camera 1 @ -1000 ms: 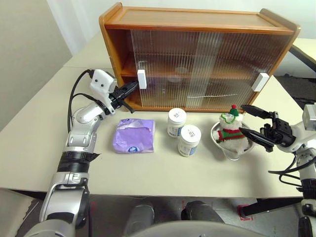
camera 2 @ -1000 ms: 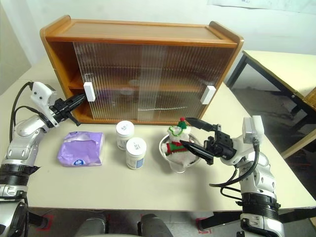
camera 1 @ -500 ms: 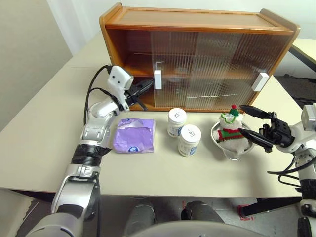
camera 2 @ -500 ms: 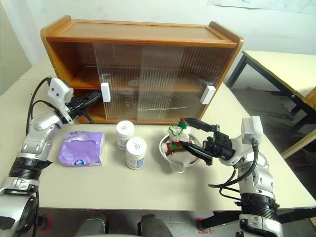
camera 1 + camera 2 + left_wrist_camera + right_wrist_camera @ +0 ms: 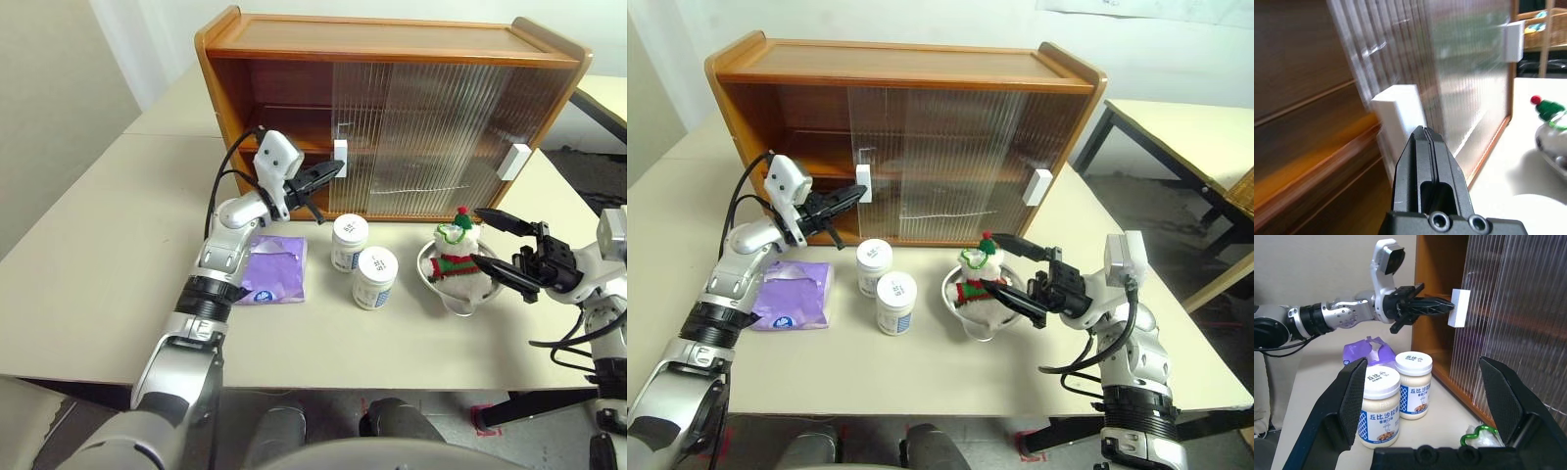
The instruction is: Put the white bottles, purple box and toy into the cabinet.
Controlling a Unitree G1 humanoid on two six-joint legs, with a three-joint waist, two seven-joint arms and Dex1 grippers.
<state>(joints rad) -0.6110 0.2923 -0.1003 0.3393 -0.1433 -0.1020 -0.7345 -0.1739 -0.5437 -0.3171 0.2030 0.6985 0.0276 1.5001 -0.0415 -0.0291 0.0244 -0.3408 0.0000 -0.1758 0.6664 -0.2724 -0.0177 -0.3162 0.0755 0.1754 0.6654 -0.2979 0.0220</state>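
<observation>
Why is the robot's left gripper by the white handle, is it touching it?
Touching. In the right wrist view the shut left gripper has its tips pressed against the side of the white handle on the cabinet's sliding door.

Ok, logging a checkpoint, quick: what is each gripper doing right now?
Left gripper: jaws shut, empty, tip against the door handle.
Right gripper: jaws open, empty, beside the toy.

A pale cream table (image 5: 78, 255) fills the lower frame — a second table (image 5: 1176, 137) on dark legs stands at the right edge, over dark floor (image 5: 1117, 196), with a white wall (image 5: 921, 24) along the top.
</observation>
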